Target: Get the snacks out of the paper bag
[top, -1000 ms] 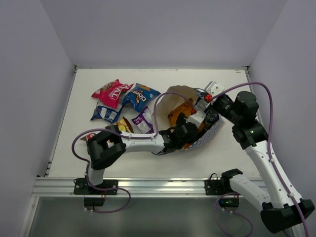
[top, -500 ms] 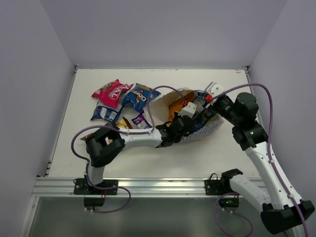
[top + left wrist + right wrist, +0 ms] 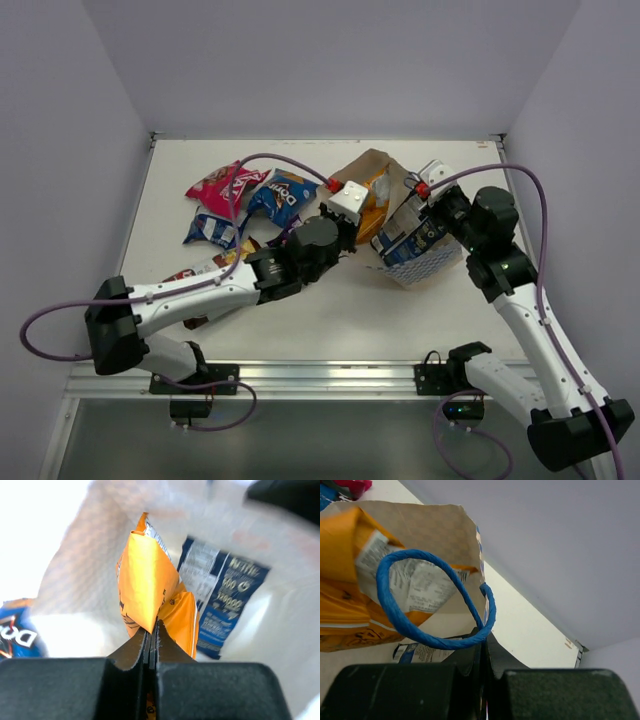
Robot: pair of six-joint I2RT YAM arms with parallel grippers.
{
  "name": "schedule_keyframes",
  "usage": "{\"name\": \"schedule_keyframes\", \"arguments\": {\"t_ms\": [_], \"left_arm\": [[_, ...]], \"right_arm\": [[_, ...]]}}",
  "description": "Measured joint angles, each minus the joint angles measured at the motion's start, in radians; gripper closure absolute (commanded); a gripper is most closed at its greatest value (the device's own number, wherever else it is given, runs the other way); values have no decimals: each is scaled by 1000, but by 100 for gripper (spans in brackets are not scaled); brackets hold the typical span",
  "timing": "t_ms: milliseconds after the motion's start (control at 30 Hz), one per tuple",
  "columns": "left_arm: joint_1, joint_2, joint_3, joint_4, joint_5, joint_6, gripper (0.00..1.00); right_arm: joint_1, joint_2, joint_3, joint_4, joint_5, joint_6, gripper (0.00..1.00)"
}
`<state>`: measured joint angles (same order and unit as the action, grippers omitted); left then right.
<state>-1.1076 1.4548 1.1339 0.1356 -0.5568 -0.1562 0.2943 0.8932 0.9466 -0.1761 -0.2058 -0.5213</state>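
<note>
The left tool (image 3: 151,632) is pressed tight together on the bottom edge of an orange snack packet (image 3: 147,590). The packet stands up in the mouth of the paper bag (image 3: 415,258). It has small black print on it, too small to read. Behind it, inside the bag, lies a dark blue packet (image 3: 225,600) with white writing that is too blurry to read.

The right tool (image 3: 484,636) is squeezed shut on the bag's rim, right where the blue cord handle (image 3: 430,641) joins it. The bag is upright at the right side of the desk (image 3: 400,320), with its mouth facing up.

Left of the bag, more snacks lie on the desk. There is a pink-red packet (image 3: 222,188) with white letters, and beside it a blue packet (image 3: 280,195) whose white letters begin "DOR". A blue-white packet (image 3: 212,228) lies just below them.
</note>
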Motion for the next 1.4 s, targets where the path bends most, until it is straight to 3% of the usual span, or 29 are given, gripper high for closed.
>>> {"name": "schedule_keyframes", "arguments": {"t_ms": [367, 767, 933, 1100, 1400], "left_arm": [[9, -243, 95, -157, 50, 83, 100], [87, -433, 252, -238, -77, 209, 100], [89, -464, 252, -211, 22, 201, 100], [100, -397, 272, -143, 70, 214, 100], [305, -39, 327, -60, 190, 248, 100]], "right_arm": [[-3, 49, -6, 34, 141, 30, 100], [-42, 74, -28, 50, 227, 83, 100], [-51, 91, -28, 58, 250, 93, 100], [-54, 95, -28, 59, 274, 108, 100], [-155, 52, -29, 63, 397, 193, 100]]}}
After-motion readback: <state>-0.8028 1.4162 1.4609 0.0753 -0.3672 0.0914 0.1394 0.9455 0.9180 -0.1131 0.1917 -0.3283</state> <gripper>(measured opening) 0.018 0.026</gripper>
